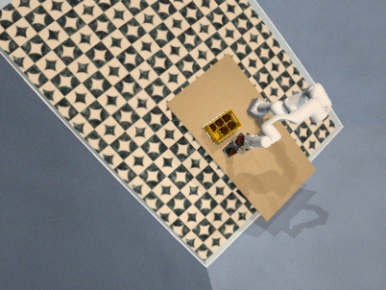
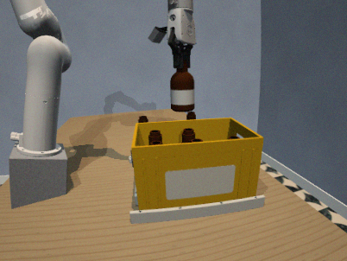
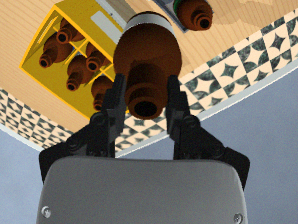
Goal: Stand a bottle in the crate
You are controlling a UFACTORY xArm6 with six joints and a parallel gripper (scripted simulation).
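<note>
My gripper (image 2: 182, 65) (image 3: 146, 87) is shut on the neck of a brown bottle (image 2: 182, 82) (image 3: 147, 47) with a white label. The bottle hangs upright in the air, above and behind the crate in the exterior view. The yellow crate (image 2: 148, 177) (image 3: 82, 17) stands level. Brown bottles (image 2: 188, 135) (image 3: 73, 80) stand in all its cells but one, a corner cell on the tray side in the top view. The dark tray (image 1: 233, 145) lies beside the crate. Two bottle necks (image 2: 143, 119) (image 2: 191, 116) show behind the crate; the tray under them is hidden.
A white rail (image 2: 198, 210) runs along the crate's foot on the wooden table (image 2: 95, 233). The arm's grey base block (image 2: 39, 177) stands to the left of the crate in the exterior view. The table edge lies close to the crate and tray on the tiled-floor side.
</note>
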